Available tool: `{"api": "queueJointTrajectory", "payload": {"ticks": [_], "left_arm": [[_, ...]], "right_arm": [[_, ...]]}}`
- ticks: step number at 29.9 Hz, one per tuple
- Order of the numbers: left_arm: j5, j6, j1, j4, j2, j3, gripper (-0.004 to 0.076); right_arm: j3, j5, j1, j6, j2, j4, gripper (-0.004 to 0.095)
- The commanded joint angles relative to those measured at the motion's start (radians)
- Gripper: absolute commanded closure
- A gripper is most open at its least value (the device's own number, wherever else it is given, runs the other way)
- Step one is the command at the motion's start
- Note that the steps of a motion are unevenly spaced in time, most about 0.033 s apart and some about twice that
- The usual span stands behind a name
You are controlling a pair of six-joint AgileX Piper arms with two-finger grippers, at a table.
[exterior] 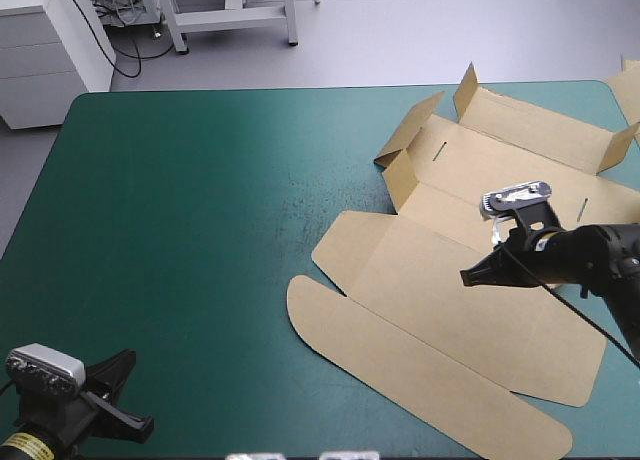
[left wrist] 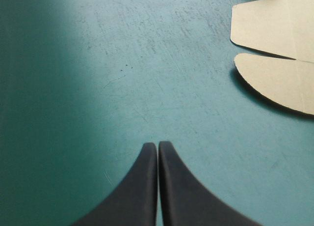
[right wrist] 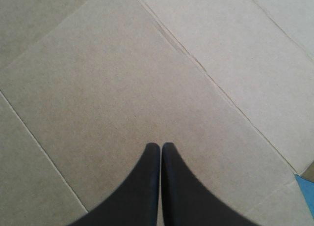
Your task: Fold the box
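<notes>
Box [exterior: 450,300]: brown board, lying on the right half of the teal-green cover [exterior: 200,230], running from near the far right corner toward the near edge. Most of the sheet is flat. At the far end we note several small flaps [exterior: 410,130] standing up from the board, tilted rather than fully upright, and a short wall piece [exterior: 400,180] raised on the side toward the table's middle. Two narrow slots [exterior: 438,150] show in the far panel. The long rounded flap [exterior: 420,370] at the near end lies flat on the cover, and a crease separates it from the wide panel beside it.

Right gripper [right wrist: 160,146]: fingers pressed together into one pointed arch, grasping nothing. It sits over the box's middle region. The wrist view shows only flat brown board with crease lines ahead of and beside the tips, plus a sliver of teal-green at one corner. The tips hang well above the board.

Left gripper [left wrist: 157,146]: fingers likewise clenched together, nothing between them. It is at the near left corner of the table, over bare cover, well apart from the box. Two rounded flap ends of the box show ahead of it and off to one side.
</notes>
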Motion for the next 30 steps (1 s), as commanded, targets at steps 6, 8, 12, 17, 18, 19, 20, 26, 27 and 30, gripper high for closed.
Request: {"api": "queueJointTrajectory", "payload": {"ticks": [6,8,12,17,18,19,20,26,27,30], "left_arm": [[-0.059,-0.008,-0.002,-0.005,0.018,-0.021,0.0732],[-0.059,-0.008,-0.002,0.000,0.018,-0.011,0.0732],[-0.089,-0.008,-0.002,-0.005,0.018,0.011,0.0732],[-0.101,-0.008,-0.002,-0.012,0.018,0.016,0.0732],[-0.101,-0.008,-0.002,-0.012,0.018,0.016,0.0732],[-0.099,-0.008,-0.002,-0.012,0.018,0.016,0.0732],[-0.099,-0.008,-0.002,-0.012,0.018,0.016,0.0732],[-0.099,-0.008,-0.002,-0.012,0.018,0.016,0.0732],[-0.099,-0.008,-0.002,-0.012,0.018,0.016,0.0732],[-0.099,-0.008,-0.002,-0.012,0.018,0.016,0.0732]], "right_arm": [[-0.089,0.006,0.047,0.122,0.110,-0.147,0.0903],[-0.094,0.016,0.047,0.122,0.125,-0.145,0.0906],[-0.104,0.019,0.047,0.118,0.129,-0.145,0.0908],[-0.160,0.076,0.047,0.111,0.127,-0.145,0.0907],[-0.181,0.105,0.047,0.111,0.127,-0.150,0.0907],[-0.205,0.135,0.047,0.111,0.127,-0.156,0.0907],[-0.231,0.167,0.047,0.111,0.127,-0.168,0.0907],[-0.379,0.316,0.047,0.136,0.122,-0.293,0.0907],[-0.396,0.316,0.045,0.148,0.119,-0.314,0.0907],[-0.425,0.316,0.022,0.166,0.100,-0.338,0.0907]]}}
